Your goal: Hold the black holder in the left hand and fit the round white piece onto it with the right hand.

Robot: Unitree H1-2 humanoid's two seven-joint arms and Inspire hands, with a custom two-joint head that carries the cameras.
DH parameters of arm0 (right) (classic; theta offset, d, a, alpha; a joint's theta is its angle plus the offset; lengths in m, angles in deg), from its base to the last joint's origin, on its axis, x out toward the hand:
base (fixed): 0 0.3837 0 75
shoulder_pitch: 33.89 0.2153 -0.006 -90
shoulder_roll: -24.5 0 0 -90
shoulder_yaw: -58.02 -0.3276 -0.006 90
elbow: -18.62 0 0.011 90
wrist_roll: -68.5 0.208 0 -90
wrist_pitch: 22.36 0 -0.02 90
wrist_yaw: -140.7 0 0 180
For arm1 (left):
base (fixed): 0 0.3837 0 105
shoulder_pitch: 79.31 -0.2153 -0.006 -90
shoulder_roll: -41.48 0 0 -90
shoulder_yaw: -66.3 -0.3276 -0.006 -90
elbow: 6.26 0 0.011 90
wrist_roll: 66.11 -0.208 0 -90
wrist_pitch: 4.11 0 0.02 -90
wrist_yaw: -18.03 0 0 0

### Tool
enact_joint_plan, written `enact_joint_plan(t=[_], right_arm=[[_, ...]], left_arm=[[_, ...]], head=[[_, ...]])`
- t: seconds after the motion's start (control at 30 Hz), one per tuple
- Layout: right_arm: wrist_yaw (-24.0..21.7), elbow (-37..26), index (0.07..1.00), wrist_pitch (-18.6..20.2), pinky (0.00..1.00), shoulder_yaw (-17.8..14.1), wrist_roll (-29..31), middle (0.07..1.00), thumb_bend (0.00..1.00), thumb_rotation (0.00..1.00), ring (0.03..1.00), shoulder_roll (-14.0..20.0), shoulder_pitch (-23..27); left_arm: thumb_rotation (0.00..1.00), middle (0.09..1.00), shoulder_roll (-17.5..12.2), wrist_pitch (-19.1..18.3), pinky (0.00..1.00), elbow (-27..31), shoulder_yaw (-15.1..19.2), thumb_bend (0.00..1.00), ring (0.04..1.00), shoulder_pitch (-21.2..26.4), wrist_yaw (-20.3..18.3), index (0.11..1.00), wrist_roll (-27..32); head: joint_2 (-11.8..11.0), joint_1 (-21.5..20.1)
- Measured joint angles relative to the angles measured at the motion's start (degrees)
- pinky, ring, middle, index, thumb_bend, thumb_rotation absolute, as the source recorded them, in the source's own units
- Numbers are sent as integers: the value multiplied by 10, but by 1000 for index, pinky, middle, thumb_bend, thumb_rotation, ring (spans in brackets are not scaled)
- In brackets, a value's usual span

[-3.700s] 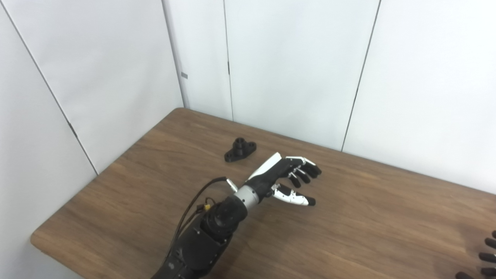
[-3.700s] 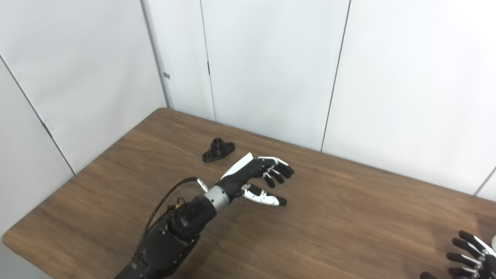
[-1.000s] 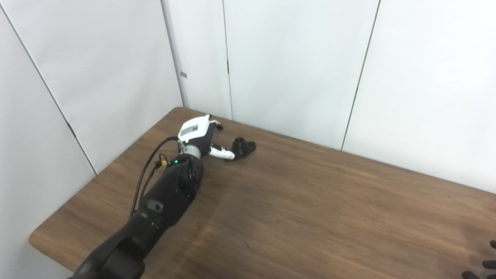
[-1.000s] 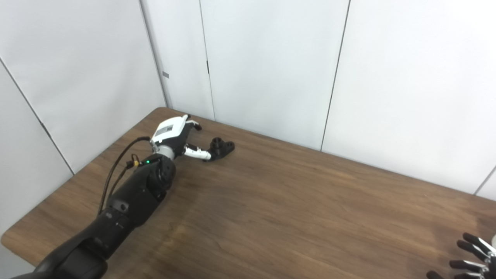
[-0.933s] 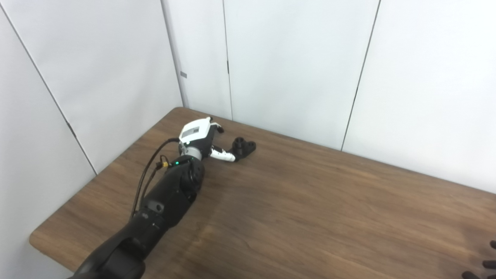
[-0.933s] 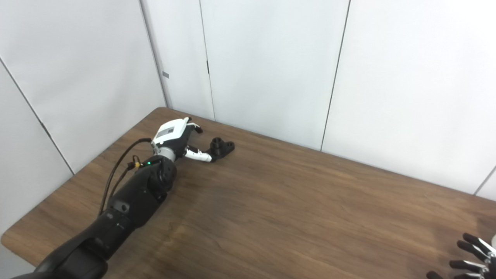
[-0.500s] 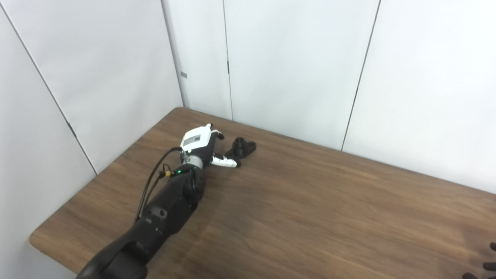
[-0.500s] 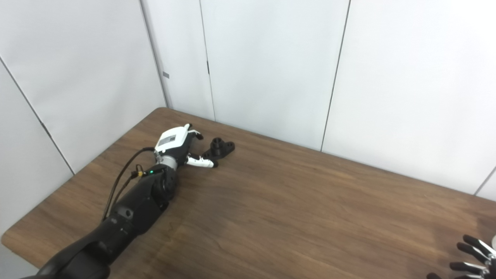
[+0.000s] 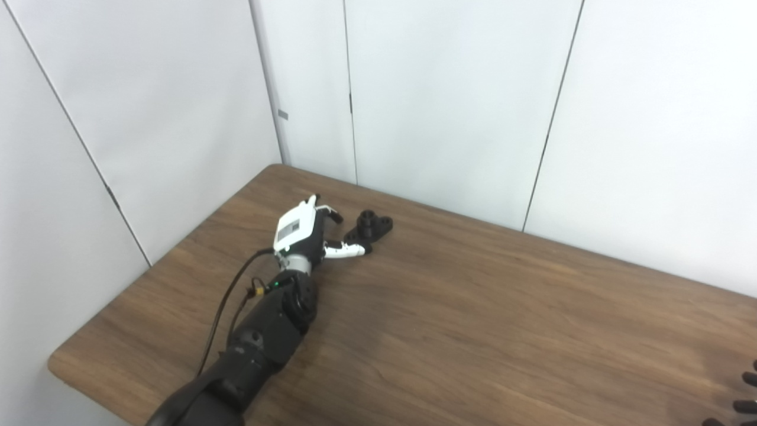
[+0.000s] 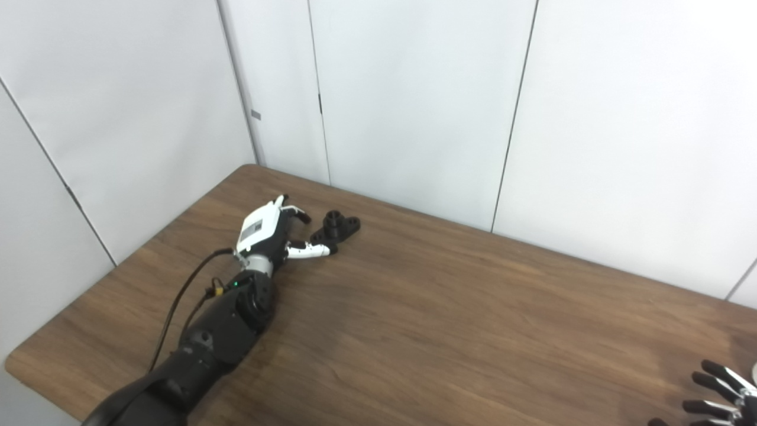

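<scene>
The black holder (image 9: 371, 225) lies flat on the wooden table (image 9: 473, 307) near the back left, its short round post pointing up. My left hand (image 9: 307, 228) rests just left of it, open, with the thumb's black tip (image 9: 349, 251) against the holder's near end and the fingers curled beyond its left side. Of my right hand (image 10: 718, 387) only spread dark fingertips show at the bottom right corner. A sliver of something white (image 10: 754, 371) sits at the picture's right edge beside them; I cannot tell whether it is the round white piece.
White wall panels (image 9: 449, 100) stand close behind the table's back edge and along its left side. The table's rounded left corner (image 9: 59, 367) is near my left forearm.
My left hand has drawn back a little toward me and turned, its thumb now lying along the holder's near end. The holder has not moved. The camera shifted slightly.
</scene>
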Motion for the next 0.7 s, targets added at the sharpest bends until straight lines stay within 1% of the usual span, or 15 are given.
enact_joint_plan(t=[0.07, 0.1, 0.17, 0.27, 0.37, 0.47, 0.57, 0.7], right_arm=[[0, -1, 773, 0, 448, 0, 0, 739, 508, 22, 585, 0, 0], [0, -3, 773, 0, 443, 0, -1, 737, 508, 11, 579, 0, -1], [0, -6, 773, 0, 429, 0, -1, 739, 508, 2, 570, 0, -2], [1, -13, 771, 1, 431, 0, -2, 737, 506, 0, 572, -1, -3], [1, -13, 773, 1, 430, 0, -5, 733, 499, 1, 576, -1, -3], [0, -14, 766, 1, 441, 0, -6, 732, 502, 0, 578, -1, -4], [0, -17, 764, 1, 449, 0, -6, 734, 500, 0, 572, -1, -6], [0, -21, 767, 1, 445, 0, -7, 736, 498, 0, 582, 0, -7]], left_arm=[[153, 969, 3, 5, 933, -3, 1, 875, 1000, 1, 10, 656, 4], [150, 971, 4, 7, 966, -5, 2, 877, 1000, 1, 13, 657, 7], [147, 977, 9, 12, 993, -11, 7, 879, 1000, 3, 20, 658, 15], [151, 976, 18, 18, 1000, -21, 15, 883, 1000, 4, 28, 651, 32], [147, 983, 20, 26, 956, -30, 19, 876, 1000, 6, 37, 643, 41], [140, 980, 24, 40, 893, -43, 22, 881, 1000, 12, 61, 638, 44], [139, 979, 26, 41, 926, -51, 25, 883, 1000, 17, 67, 648, 47], [127, 983, 32, 49, 934, -57, 26, 891, 1000, 18, 72, 652, 51]], head=[[1, -1], [1, -1], [2, -1], [3, -2], [5, -4], [7, -5], [11, -5], [14, -7]])
